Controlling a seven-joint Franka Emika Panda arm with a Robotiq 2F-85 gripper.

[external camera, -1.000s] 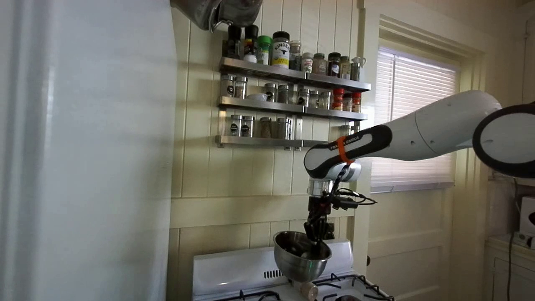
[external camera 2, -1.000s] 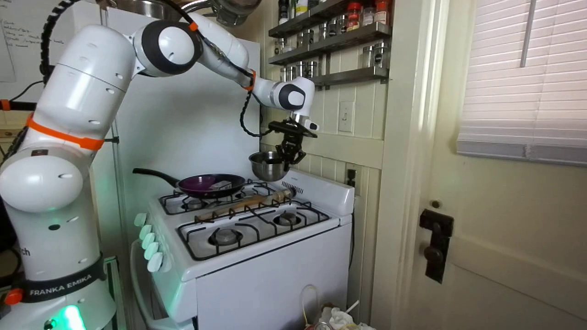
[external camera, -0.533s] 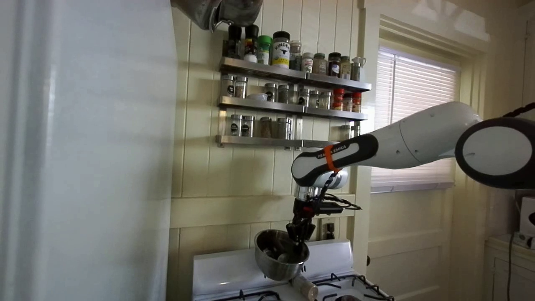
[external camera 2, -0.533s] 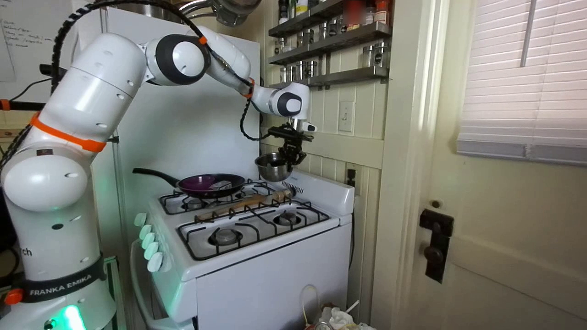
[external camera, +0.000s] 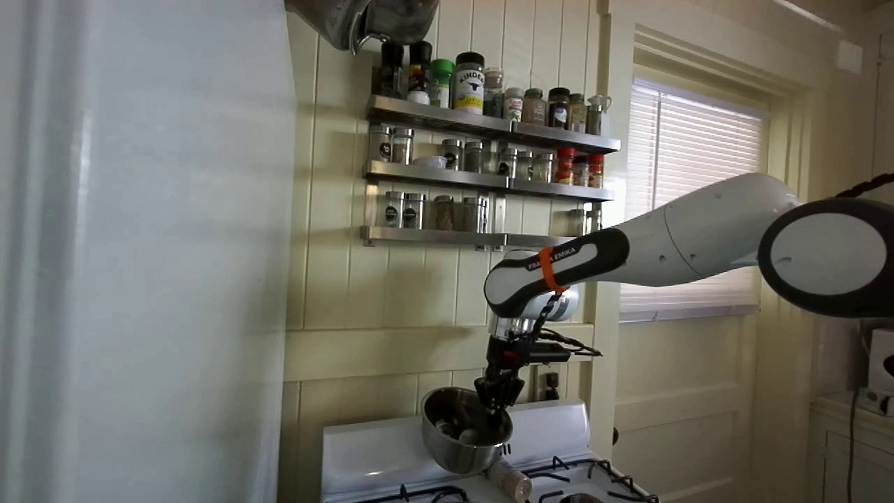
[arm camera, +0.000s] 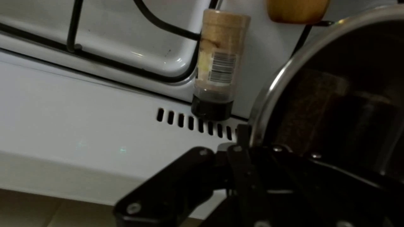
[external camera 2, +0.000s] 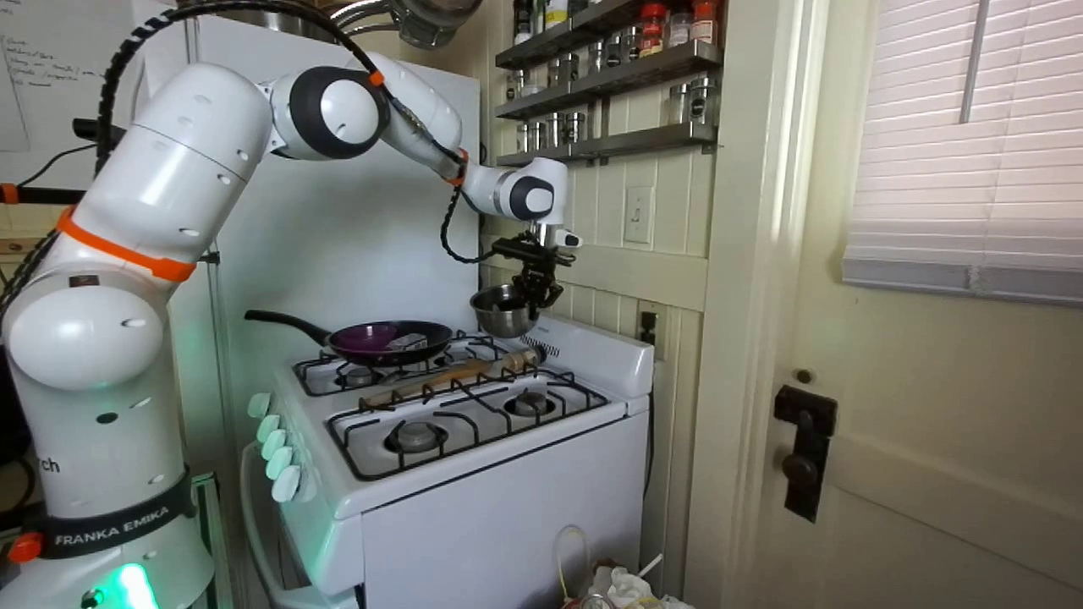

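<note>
A steel mixing bowl (external camera: 454,453) hangs over the rear of the white stove, its rim tilted, in both exterior views. My black gripper (external camera: 496,411) points down and is shut on the bowl's near rim, one finger inside the wall and one outside. In the wrist view the bowl's rim (arm camera: 272,85) curves away from the fingertips toward the upper right. Inside lies a jar with brown contents (arm camera: 311,107), and other dark items beside it are hard to make out. A spice bottle (arm camera: 221,63) lies on the stove next to the bowl.
A black frying pan (external camera 2: 436,345) with a purple bowl (external camera 2: 364,338) in it sits on a burner. Between the black grates (external camera 2: 474,423) lies a long wooden utensil (external camera 2: 457,372). The stove's back panel (external camera: 384,454) and the spice shelves (external camera: 433,237) stand behind.
My gripper has carried the bowl leftward and slightly down in an exterior view, and a little toward the back panel in an exterior view. Movement slowed over the last half second; the grip is unchanged.
</note>
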